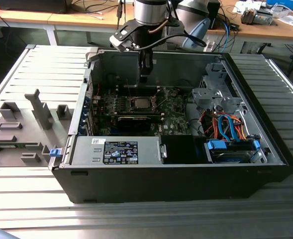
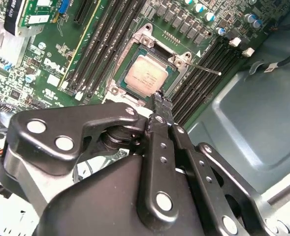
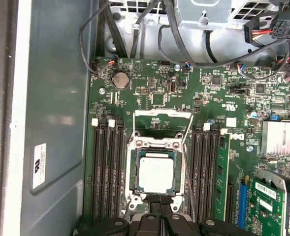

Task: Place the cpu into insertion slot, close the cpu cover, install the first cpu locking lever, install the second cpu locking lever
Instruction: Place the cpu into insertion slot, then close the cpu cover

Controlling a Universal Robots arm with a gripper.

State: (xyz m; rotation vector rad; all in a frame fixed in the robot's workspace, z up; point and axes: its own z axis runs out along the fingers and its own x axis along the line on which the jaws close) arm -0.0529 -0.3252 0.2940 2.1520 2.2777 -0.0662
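The cpu (image 3: 156, 174) is a small silver-grey square lying flat in the insertion slot (image 3: 154, 143) on the green board; it is also in the second wrist view as the cpu (image 2: 147, 73). The cpu cover (image 3: 163, 114), a thin silver frame, stands swung up off the socket at its far side. A thin wire locking lever (image 2: 206, 69) sticks out free beside the socket. My gripper (image 2: 157, 98) hovers just above the socket's near edge, shut, with nothing in it. In the exterior view the gripper (image 1: 145, 74) hangs over the slot (image 1: 139, 103) inside the open case.
Long black memory slots (image 3: 108, 172) flank the socket on both sides. A grey case wall (image 3: 56, 123) runs close by. A power supply (image 1: 119, 149), blue and orange cables (image 1: 226, 127) and a drive cage (image 1: 213, 94) fill the case. Grey fixtures (image 1: 39, 107) stand on the exterior view's left.
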